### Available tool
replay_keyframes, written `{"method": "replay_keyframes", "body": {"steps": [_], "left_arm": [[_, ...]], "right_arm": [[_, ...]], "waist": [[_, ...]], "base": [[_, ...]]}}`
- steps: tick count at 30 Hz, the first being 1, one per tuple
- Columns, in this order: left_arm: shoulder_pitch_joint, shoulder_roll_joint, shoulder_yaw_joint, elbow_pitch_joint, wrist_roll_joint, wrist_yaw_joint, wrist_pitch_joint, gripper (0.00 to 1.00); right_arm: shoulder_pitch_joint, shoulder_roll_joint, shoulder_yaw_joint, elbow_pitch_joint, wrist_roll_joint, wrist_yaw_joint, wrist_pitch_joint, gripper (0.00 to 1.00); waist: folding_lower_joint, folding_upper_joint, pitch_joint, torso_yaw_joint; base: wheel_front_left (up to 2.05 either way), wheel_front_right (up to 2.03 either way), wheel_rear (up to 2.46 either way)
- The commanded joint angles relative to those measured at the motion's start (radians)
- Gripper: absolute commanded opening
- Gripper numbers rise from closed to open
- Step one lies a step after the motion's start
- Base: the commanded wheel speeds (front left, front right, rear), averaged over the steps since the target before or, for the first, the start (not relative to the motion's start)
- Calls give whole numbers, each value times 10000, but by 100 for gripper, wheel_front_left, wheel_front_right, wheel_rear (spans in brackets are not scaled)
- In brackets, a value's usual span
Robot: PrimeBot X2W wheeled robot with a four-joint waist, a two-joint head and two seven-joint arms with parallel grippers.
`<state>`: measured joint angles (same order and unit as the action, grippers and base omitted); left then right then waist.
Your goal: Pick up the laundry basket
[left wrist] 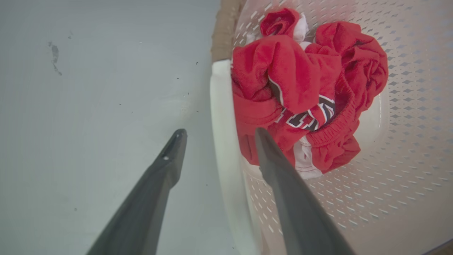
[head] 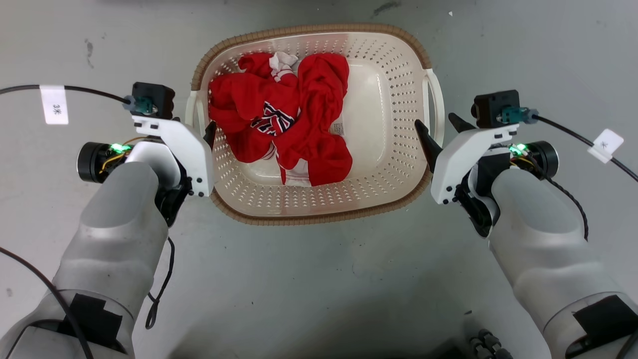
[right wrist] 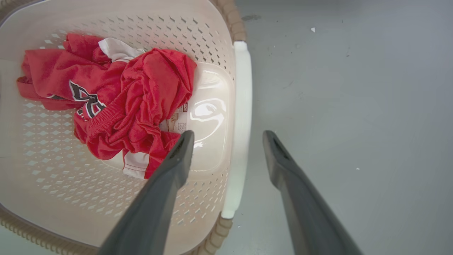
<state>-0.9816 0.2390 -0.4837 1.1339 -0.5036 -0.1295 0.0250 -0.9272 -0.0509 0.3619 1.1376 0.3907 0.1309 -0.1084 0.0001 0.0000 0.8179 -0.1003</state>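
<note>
Between the left gripper (left wrist: 219, 134) and right gripper (right wrist: 228, 136) sits the cream perforated plastic laundry basket (head: 389, 99) with a brown woven-look rim, crumpled red clothes (head: 299, 114) inside. Both grippers gape wide, each straddling a white loop handle (right wrist: 242, 106).

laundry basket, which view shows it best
Head view: the whole laundry basket, rim and both white handles, sits between the left gripper and right gripper. Each wrist view gives one side, a handle between open fingers, with the red clothes inside.

bright even light; glare on laundry basket (right wrist: 207, 108) bottom; soft shadow on floor (head: 349, 319) at 6 o'clock; wrist views warped at edges.
</note>
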Motion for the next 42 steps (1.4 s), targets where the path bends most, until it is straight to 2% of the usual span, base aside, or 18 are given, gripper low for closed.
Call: {"method": "replay_keyframes", "body": {"steps": [1, 6, 7, 8, 9, 10, 11, 18, 26, 33, 42], "left_arm": [[-207, 52, -117, 78, -258, -17, 216, 100], [-401, 172, -470, 143, -774, -6, 738, 100], [-436, 172, -541, 123, -889, -6, 824, 49], [-459, 158, -595, 94, -1047, -6, 926, 3], [-475, 154, -654, 74, -1189, -6, 1050, 0], [-490, 166, -745, 65, -1293, -6, 1197, 0], [-515, 191, -827, 19, -1387, -6, 1246, 0], [-537, 256, -1252, -45, -1852, -2, 1219, 0], [-340, 201, -1796, 41, -2550, -7, 1787, 0], [-66, 93, -2220, 29, -3238, -27, 2566, 0], [324, 4, -2761, -90, -4023, -33, 3351, 0]], "right_arm": [[-306, 5, 249, 139, 270, -3, 137, 100], [-688, 7, 711, 475, 793, -3, 483, 100], [-752, 8, 804, 534, 908, -3, 591, 100], [-792, 7, 891, 583, 1022, -3, 742, 100], [-831, 7, 975, 619, 1139, -3, 872, 54], [-877, 7, 1067, 648, 1239, -3, 1017, 17], [-902, 7, 1166, 663, 1373, -3, 1164, 0], [-981, 8, 1673, 665, 1956, 0, 1497, 0], [-935, 25, 2194, 712, 2638, 11, 1762, 0], [-711, 41, 2529, 896, 3098, 11, 2337, 0], [-177, 20, 2774, 1155, 3617, 13, 3381, 0]], "waist": [[-1, 0, 104, -42], [-1, 0, 247, -72], [-1, 0, 270, -68], [-1, 0, 289, -60], [-1, 0, 305, -54], [-1, 0, 317, -50], [-1, 0, 326, -40], [-1, 0, 313, -48], [-1, 0, -52, -34], [-1, 0, -1032, 64], [-1, 0, -2822, 245]], "base": [[0, 0, 0], [0, 0, 0], [0, 0, 0], [0, 0, 0], [0, 0, 0], [0, 0, 0], [0, 0, 0], [0, 0, 0], [0, 0, 0], [0, 0, 0], [0, 0, 0]]}}
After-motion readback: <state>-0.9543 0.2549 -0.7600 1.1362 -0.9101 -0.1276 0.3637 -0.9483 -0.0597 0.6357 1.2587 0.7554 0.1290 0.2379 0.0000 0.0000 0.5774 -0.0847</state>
